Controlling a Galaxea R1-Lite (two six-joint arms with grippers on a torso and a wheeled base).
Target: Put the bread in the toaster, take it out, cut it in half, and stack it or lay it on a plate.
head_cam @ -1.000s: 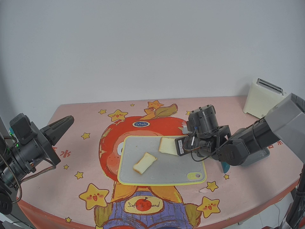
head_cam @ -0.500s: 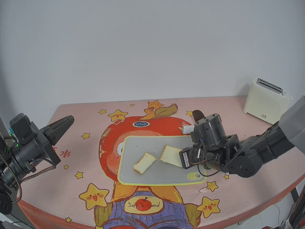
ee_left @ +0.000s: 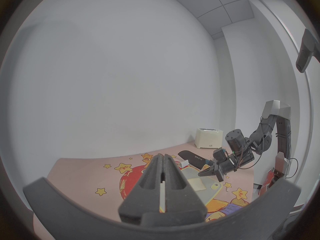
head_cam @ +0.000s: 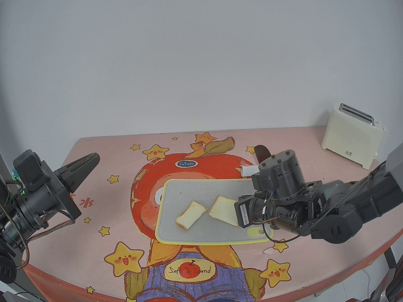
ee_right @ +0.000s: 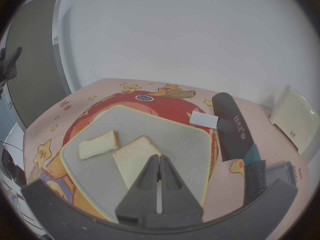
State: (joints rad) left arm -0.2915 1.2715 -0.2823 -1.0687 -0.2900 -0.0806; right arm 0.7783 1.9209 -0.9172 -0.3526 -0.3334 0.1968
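On the pink cartoon-print desk, head view: grey cutting board with a yellow rim sits mid-desk, with two pale bread pieces flat on it, close but apart. Narrower bread half lies toward the robot's left, wider bread half toward its right. Right gripper is low at the board's right end, tips at the wider bread half's edge. Left gripper hangs over the desk's left edge, well apart from the board. Cream two-slot toaster stands at the far right corner; its slots look bare. Black-bladed knife pokes out behind the right arm, white paper slip just beside it.

Left wrist view: left gripper's fingers are pressed together to a thin slit, holding nothing. Farther off, the right gripper shows as a closed point just above the wider bread half, which lies flat on the board.

Right wrist view: fingers are closed to a slit, with nothing visibly clamped between them. Tips cover the wider bread half's near corner; cannot tell if they press on it. Narrower bread half lies just beside. Knife, teal-handled, lies on the desk between cutting board and toaster.

Progress, my read: cutting looks done, with two halves and the knife laid down. Left to do: stacking the halves or laying them on a plate. Right gripper seems to be on that step, working the wider bread half.
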